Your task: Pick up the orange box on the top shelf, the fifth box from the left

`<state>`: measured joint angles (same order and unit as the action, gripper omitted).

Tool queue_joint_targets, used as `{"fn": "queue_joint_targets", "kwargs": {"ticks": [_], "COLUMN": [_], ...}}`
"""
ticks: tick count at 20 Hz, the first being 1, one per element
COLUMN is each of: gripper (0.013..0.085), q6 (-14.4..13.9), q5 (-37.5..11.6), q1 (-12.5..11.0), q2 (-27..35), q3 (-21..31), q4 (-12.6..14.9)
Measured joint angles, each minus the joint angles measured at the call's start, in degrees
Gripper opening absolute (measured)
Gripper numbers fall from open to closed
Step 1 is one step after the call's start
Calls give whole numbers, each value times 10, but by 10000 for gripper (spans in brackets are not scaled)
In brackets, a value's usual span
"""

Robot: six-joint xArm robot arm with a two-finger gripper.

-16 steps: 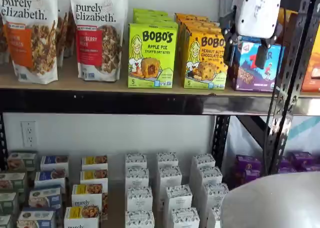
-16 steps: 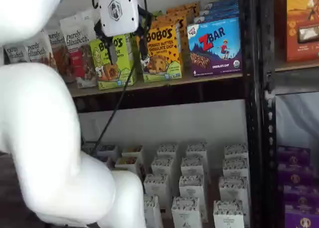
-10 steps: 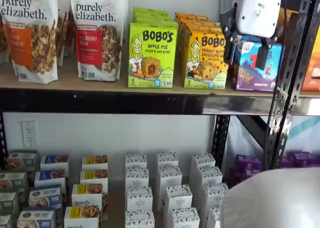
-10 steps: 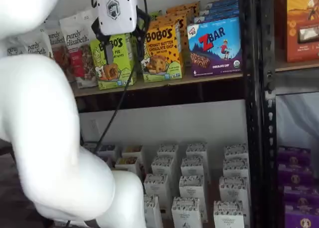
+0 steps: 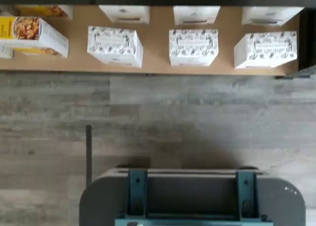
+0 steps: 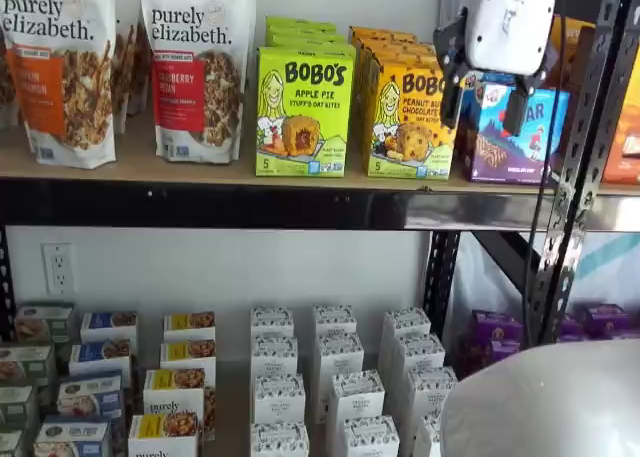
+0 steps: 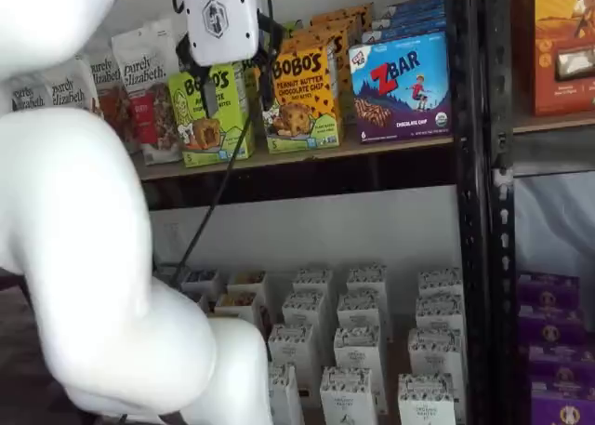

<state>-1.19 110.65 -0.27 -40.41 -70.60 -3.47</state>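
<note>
1. Both shelf views show the orange box [image 6: 408, 120] standing upright at the front edge of the top shelf [image 6: 200, 205], its face printed "BOBO'S" over "PEANUT BUTTER CHOCOLATE CHIP", with a cartoon girl and an oat-bite picture; more orange cartons stand in a row behind it.
2. Just beside it, on one side, stands a lime-green box [image 6: 304, 111] reading "BOBO'S APPLE PIE STUFF'D OAT BITES"; on the other side is a blue-purple "ZBAR" box [image 7: 402, 88] marked "CHOCOLATE CHIP".
3. The gripper [image 6: 484, 99] hangs in front of the shelf with its white body above and two black fingers [image 6: 451, 102] pointing down; the fingers stand apart with a clear gap and hold nothing. In a shelf view it sits before the seam between the orange box and the ZBAR box, and a black cable hangs beside it.
4. Farther along the top shelf stand "purely elizabeth." bags [image 6: 196, 67] of granola.
5. Below, on the lower shelf, rows of small white patterned cartons [image 6: 277, 397] stand in columns.
6. Wrist view looks down on similar white patterned cartons [image 5: 115, 45] on a tan board, grey plank flooring, and a dark mount with teal brackets [image 5: 190, 196].
</note>
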Motion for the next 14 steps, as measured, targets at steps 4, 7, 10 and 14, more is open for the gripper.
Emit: {"fn": "queue_joint_targets", "kwargs": {"ticks": [4, 7, 10, 14], "gripper": [850, 850, 850, 850], "q6": [-1, 0, -4, 4], "q5": [-46, -79, -124, -180], "q1": [7, 7, 15, 4], "q2": [-2, 6, 8, 36], "q3": [14, 18, 28, 27], "q4": [15, 22, 40, 26]}}
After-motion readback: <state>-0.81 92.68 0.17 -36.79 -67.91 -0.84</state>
